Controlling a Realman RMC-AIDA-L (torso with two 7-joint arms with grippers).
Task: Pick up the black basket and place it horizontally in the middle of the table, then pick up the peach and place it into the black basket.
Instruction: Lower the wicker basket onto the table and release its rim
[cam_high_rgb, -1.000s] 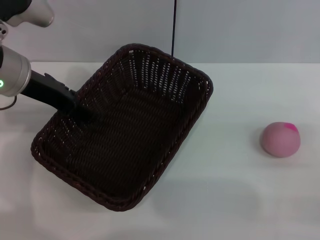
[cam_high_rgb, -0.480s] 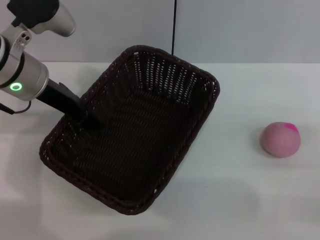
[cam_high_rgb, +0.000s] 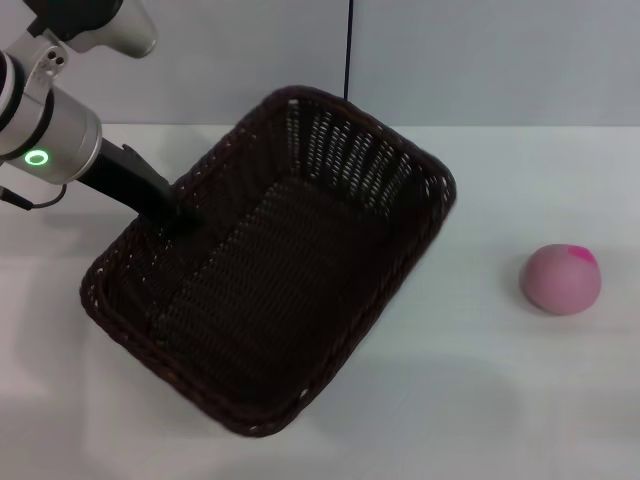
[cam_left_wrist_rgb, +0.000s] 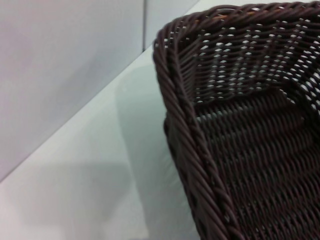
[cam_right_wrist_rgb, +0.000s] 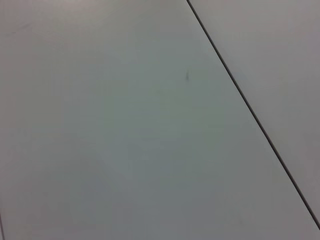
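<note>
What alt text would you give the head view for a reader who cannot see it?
A large black basket sits diagonally on the white table, with the left gripper at its left rim. A small pink peach rests apart from it, to the robot's right.

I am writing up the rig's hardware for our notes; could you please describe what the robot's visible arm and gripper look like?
Only the left arm shows: a silver-grey cylindrical wrist section bearing a glowing green ring light, a black-and-silver joint housing above it, and a thin dark cable beside it. The left gripper is a matte black tapering piece. The right arm is out of view.
</note>
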